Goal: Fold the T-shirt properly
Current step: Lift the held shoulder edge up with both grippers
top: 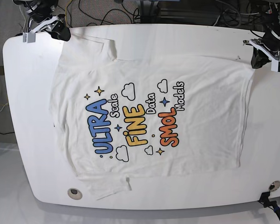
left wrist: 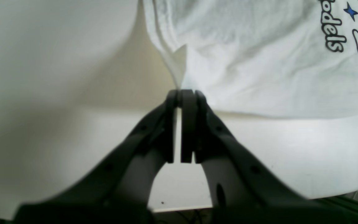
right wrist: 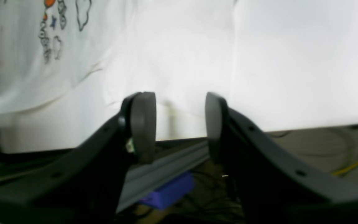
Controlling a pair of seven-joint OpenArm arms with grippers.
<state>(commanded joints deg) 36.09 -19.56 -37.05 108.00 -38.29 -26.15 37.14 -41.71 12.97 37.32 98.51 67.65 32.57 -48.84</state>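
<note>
The white T-shirt (top: 144, 116) lies spread flat on the white table (top: 28, 116), print up, hem toward the right. My left gripper (top: 257, 59) is at the far right corner of the hem. In the left wrist view it (left wrist: 182, 93) is shut on a pinched point of the shirt (left wrist: 259, 62). My right gripper (top: 60, 33) is at the far left, beside the shirt's far sleeve corner. In the right wrist view it (right wrist: 179, 124) is open and empty at the table's edge, with the shirt (right wrist: 73, 46) lying ahead to the left.
Cables (top: 130, 11) run behind the table's far edge. A round grommet (top: 74, 192) sits near the front edge and a black clamp (top: 270, 198) at the front right corner. A purple box (right wrist: 169, 193) lies below the table edge.
</note>
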